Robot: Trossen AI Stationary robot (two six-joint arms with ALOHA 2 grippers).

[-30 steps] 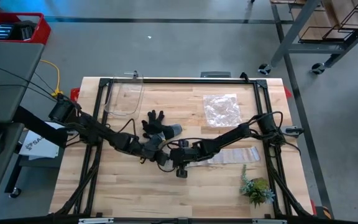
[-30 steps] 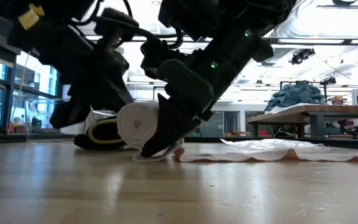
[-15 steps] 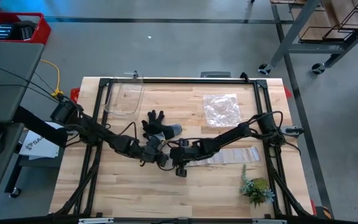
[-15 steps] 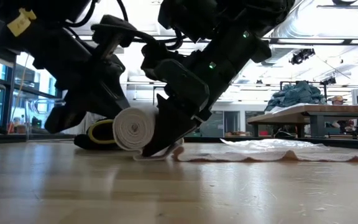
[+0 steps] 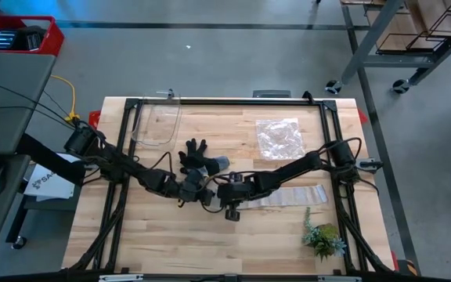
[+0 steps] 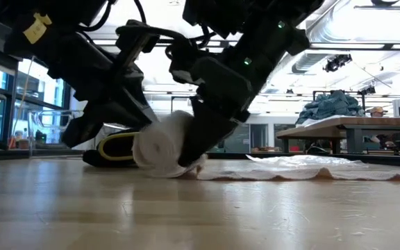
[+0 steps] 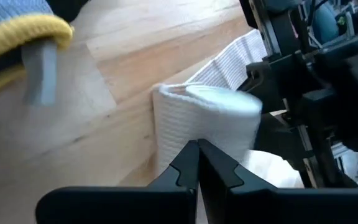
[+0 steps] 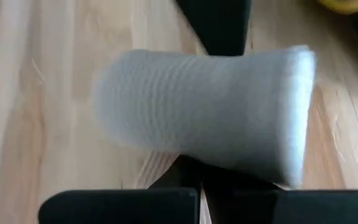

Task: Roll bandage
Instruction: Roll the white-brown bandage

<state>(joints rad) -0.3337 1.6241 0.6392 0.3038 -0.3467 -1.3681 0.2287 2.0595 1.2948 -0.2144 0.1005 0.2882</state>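
Both end effectors pinched against bandage point(image 6: 160, 142), mostly rolled thick.

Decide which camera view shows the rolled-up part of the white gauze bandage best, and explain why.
The right wrist view: the rolled part of the white gauze bandage fills the picture, its weave visible. The left wrist view shows one end and the flat tail; the low view shows it side-on between the arms; in the high view the arms mostly hide it.

The bandage point(image 6: 164, 144) roll has turned over toward the flat strip: its spiral end, facing the low camera a second ago, is now angled away and blurred. The right gripper point(image 6: 194, 158) has tipped steeper over the roll, and the left gripper point(image 6: 120, 125) has closed in behind it.
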